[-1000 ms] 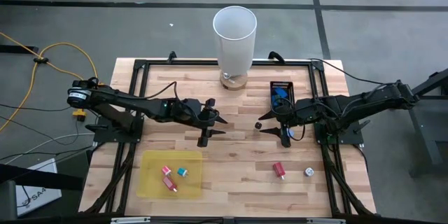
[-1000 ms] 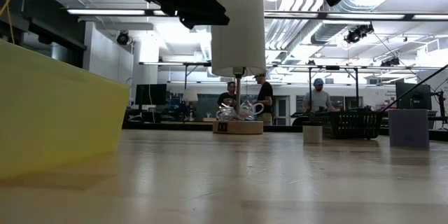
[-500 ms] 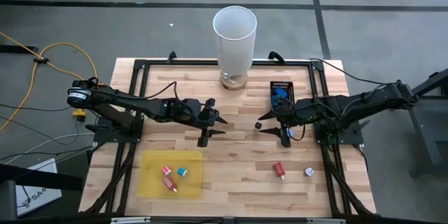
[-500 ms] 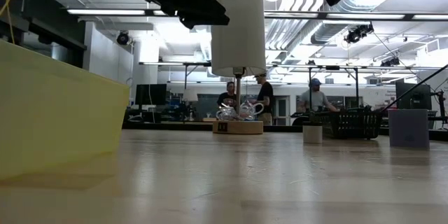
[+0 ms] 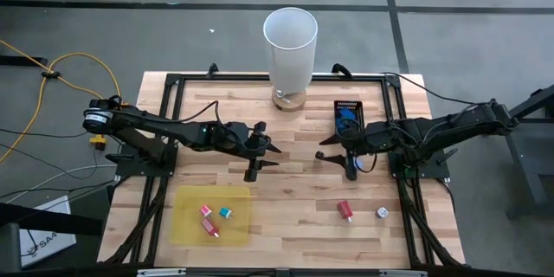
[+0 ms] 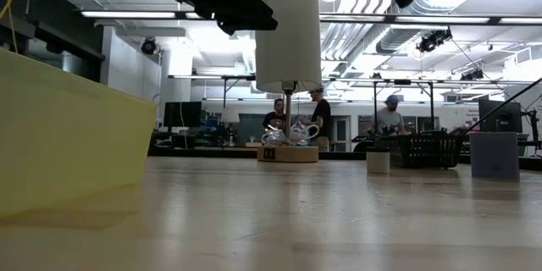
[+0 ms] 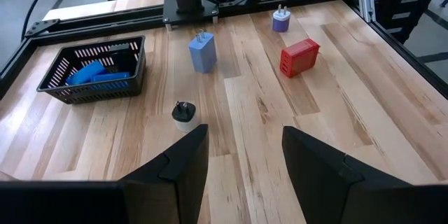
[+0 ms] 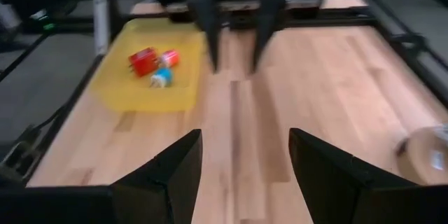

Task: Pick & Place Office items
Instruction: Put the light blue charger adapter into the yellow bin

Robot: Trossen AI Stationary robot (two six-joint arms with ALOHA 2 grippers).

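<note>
High view: left end effector [image 5: 267, 157] and right end effector [image 5: 330, 161] hang over mid-tabletop [image 5: 294, 190] facing each other, each with fingers apart and empty. Yellow tray [image 5: 185, 223] near the front left holds a red piece [image 5: 206, 211], a teal piece [image 5: 224, 212] and a pink piece [image 5: 210, 227]. Black basket [image 5: 348, 111] holds blue pieces [image 5: 345, 119]; a red plug block [image 5: 344, 210] and a whitish round plug [image 5: 381, 213] lie front right, with a tall white cylinder [image 5: 290, 48] at the back.

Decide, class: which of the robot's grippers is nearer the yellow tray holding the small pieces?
Left. The left gripper hangs just beyond the yellow tray's far right corner. The right gripper hangs farther off, toward the black basket.
</note>
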